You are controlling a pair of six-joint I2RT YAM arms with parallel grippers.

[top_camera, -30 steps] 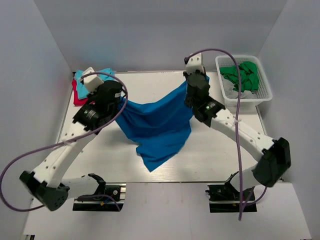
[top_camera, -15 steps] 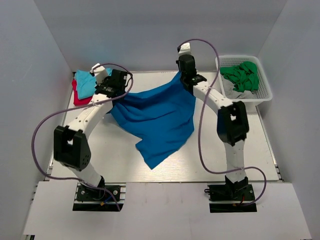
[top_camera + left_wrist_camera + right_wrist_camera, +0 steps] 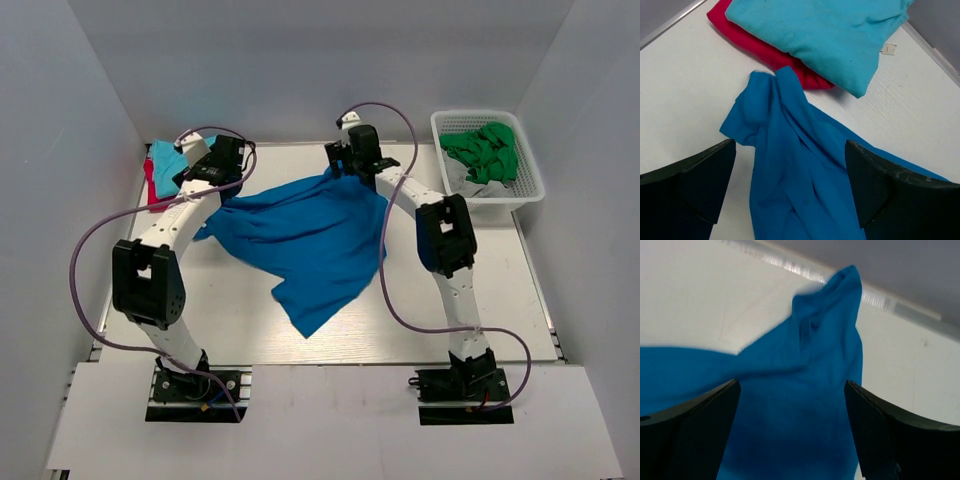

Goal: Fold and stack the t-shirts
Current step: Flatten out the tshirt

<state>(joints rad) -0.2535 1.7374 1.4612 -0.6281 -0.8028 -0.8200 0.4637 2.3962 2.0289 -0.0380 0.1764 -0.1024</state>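
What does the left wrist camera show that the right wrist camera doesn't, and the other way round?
Only the left wrist view shows the folded turquoise t-shirt lying on the red t-shirt, just beyond a bunched corner of the royal-blue t-shirt. Both wrist views show the table at its far edge, with the grey wall behind it. Both show the royal-blue t-shirt lying on the white table between open fingers: the left gripper and the right gripper grip nothing.

Left arm [image 3: 168, 228], right arm [image 3: 405, 190] stretched forward; fingers [image 3: 685, 190] (both pairs) apart
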